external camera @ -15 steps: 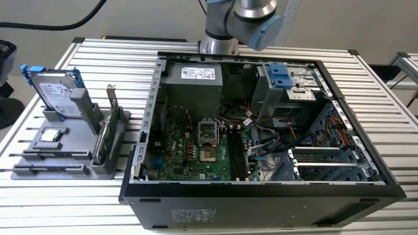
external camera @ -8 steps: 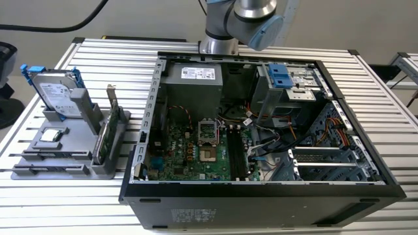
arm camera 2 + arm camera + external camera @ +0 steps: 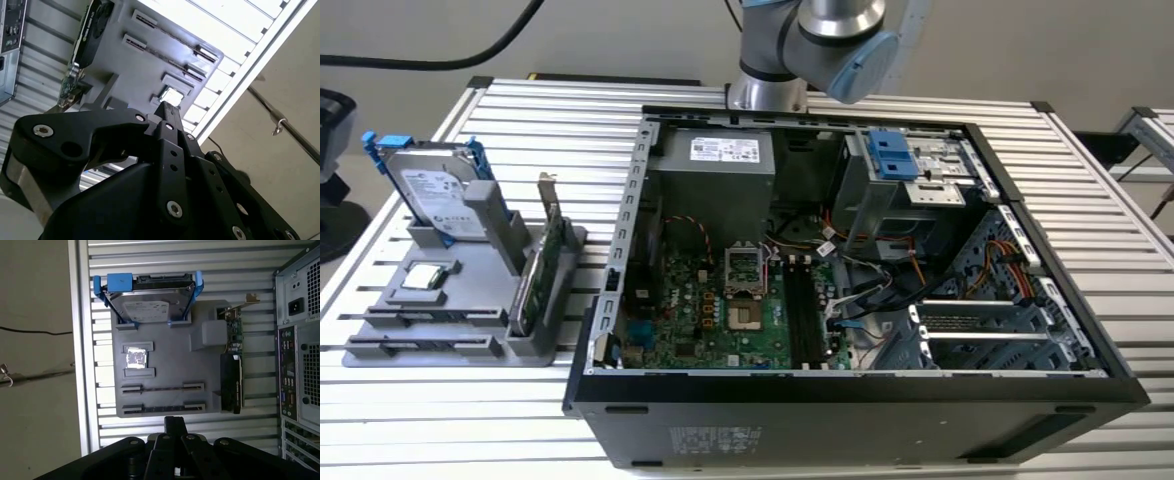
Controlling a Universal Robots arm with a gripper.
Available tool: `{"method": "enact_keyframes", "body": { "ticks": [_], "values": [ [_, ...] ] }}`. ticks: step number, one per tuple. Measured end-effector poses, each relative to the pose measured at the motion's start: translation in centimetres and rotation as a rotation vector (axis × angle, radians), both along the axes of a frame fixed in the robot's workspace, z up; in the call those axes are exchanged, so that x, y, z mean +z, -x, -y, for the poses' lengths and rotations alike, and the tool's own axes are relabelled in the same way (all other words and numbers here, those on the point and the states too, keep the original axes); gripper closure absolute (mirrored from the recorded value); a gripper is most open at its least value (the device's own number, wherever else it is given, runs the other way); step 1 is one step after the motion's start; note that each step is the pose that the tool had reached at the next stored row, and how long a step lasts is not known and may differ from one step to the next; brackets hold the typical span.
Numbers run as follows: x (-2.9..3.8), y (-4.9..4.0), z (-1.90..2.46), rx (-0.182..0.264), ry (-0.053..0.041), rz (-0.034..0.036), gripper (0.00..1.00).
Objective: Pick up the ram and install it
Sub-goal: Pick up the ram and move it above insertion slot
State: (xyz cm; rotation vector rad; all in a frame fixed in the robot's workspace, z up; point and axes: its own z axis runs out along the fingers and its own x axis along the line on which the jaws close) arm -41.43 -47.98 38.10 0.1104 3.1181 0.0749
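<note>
In the first wrist view the gripper (image 3: 175,420) is sitting closest to the lens. Its jaws are pressing together with nothing between them. It is hanging over the slatted desk (image 3: 175,260), just short of the edge of one grey tray (image 3: 165,360).

The tray is carrying one silver hard drive (image 3: 150,310) in blue rails and one processor chip (image 3: 136,357) in a square pocket. One expansion card (image 3: 232,380) is standing on edge, and two thin dark sticks are each standing on edge between a pair of end brackets. The inner ram stick (image 3: 162,388) is lying next to the chip pocket. The outer ram stick (image 3: 162,407) is running along the tray edge nearest the jaws. Neither is touching the gripper. Beside the tray, one computer case (image 3: 300,340) is showing its back panel of ports and vents.

In the second wrist view the black linkage is looming large, and the closed gripper (image 3: 169,109) is pointing at the tray (image 3: 135,70) from the opposite side. Here the inner ram stick (image 3: 162,56) and the outer ram stick (image 3: 170,35) are appearing as two parallel lines. The expansion card (image 3: 92,25) is showing its dark cover and metal bracket.

In the exterior view the computer case (image 3: 854,410) is lying open near the lens, showing what the wrist views are not: one green motherboard (image 3: 707,310) with dark memory slots (image 3: 803,310). They are empty. The tray (image 3: 454,355) is sitting at the exterior view's left, and one arm (image 3: 834,35) is rising behind the case.
</note>
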Motion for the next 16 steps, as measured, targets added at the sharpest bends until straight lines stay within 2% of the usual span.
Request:
{"method": "enact_keyframes", "body": {
  "ticks": [16],
  "values": [
    [-0.37, 0.04, 0.11, 0.000, 0.0000, 0.0000, 1.00]
  ]
}}
